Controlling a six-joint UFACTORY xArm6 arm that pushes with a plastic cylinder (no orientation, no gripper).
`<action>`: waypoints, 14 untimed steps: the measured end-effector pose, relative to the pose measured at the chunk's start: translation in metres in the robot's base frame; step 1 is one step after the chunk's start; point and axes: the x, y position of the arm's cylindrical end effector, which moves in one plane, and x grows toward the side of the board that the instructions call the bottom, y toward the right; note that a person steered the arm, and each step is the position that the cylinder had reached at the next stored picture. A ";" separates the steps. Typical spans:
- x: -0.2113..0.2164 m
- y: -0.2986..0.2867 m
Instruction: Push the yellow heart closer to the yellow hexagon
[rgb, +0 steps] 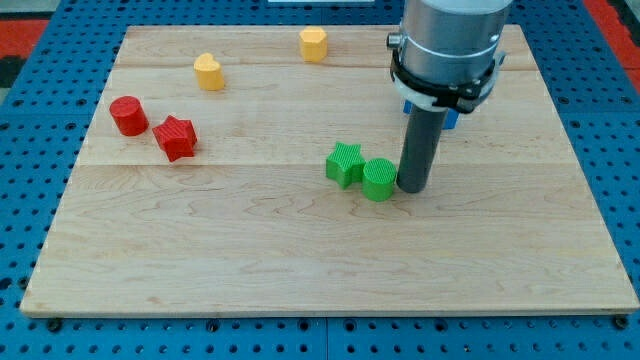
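Observation:
The yellow heart (209, 71) lies near the board's top left. The yellow hexagon (313, 44) sits to its right, close to the top edge, about a hundred pixels away. My tip (414, 188) stands at the board's middle right, touching or almost touching the right side of a green cylinder (379, 179). The tip is far to the lower right of both yellow blocks.
A green star (345, 164) sits against the green cylinder's left. A red cylinder (128, 115) and a red star (175, 137) lie at the left. A blue block (449, 118) is mostly hidden behind the arm. The wooden board (300, 270) lies on a blue pegboard.

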 end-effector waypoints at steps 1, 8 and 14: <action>-0.033 0.014; -0.209 -0.311; -0.256 -0.191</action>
